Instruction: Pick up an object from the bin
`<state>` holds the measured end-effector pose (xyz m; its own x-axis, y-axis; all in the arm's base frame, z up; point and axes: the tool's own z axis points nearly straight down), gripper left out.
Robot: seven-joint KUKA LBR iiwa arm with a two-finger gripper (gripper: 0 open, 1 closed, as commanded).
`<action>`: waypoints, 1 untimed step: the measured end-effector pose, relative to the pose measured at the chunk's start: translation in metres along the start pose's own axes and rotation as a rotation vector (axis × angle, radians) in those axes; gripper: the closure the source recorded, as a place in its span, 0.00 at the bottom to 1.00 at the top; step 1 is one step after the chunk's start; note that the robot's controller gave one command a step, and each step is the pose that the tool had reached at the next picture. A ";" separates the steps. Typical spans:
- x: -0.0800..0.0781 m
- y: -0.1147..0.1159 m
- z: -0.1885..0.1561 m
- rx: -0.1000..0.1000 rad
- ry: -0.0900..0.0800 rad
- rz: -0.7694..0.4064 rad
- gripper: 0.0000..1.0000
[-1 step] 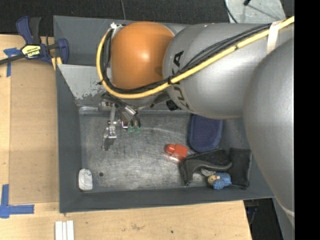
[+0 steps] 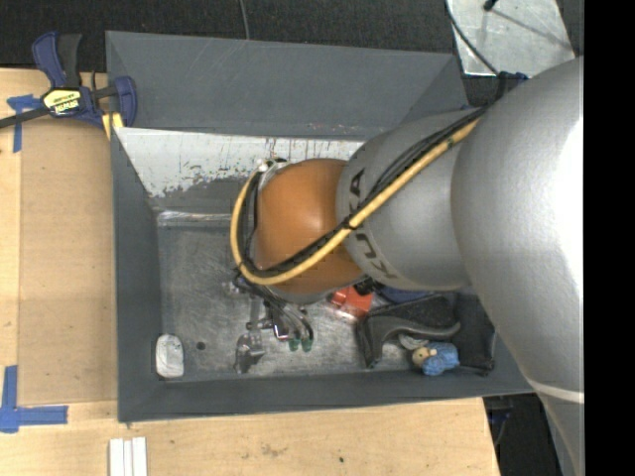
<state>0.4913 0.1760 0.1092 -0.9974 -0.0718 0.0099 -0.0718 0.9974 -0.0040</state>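
Observation:
My gripper (image 2: 268,330) hangs below the arm's wrist, low over the bin floor near the front wall, left of the middle. A small white lump (image 2: 170,355) lies in the front left corner, well to the gripper's left and apart from it. A red-orange thing (image 2: 347,301) peeks out from under the arm just right of the gripper. Further right lies a black curved thing (image 2: 412,321), with a small blue and yellow thing (image 2: 438,359) at its front edge.
The arm and its orange cover hide the middle and right of the bin. The bare scratched floor shows between the gripper and the white lump. The front wall is close below the gripper.

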 end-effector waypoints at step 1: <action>-0.039 -0.103 0.008 0.001 -0.015 -0.045 0.00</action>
<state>0.5378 0.0761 0.1008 -0.9931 -0.1171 -0.0049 -0.1170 0.9931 -0.0048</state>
